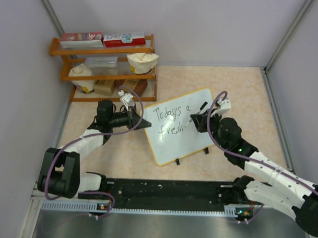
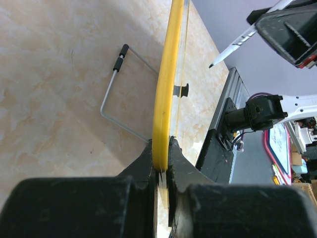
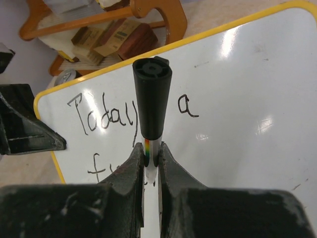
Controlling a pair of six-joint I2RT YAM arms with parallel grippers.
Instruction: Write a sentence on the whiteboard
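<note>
Mid-desk, my left pincer (image 2: pixel 162 148) is clamped on the yellow left edge of the tilted whiteboard (image 1: pixel 185 143), and my right pincer (image 3: pixel 150 154) grips a black-capped marker (image 3: pixel 151 99) at its face. The sentence (image 1: pixel 169 119) reads "Today's a" over "fresh". On the far-left shelf (image 1: pixel 105 75), the labels are illegible.

Shelf (image 1: pixel 104 54) behind whiteboard (image 1: pixel 184 138), left tool (image 1: pixel 147 124) on its left edge, marker (image 3: pixel 151 99) in right tool (image 1: pixel 194 121)

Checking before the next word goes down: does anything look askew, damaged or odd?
Only the whiteboard: it sits turned at an angle to the table edge, its left rim pinched by the left gripper, so the writing slants. The marker is held in the right gripper. No spills or damage show.
</note>
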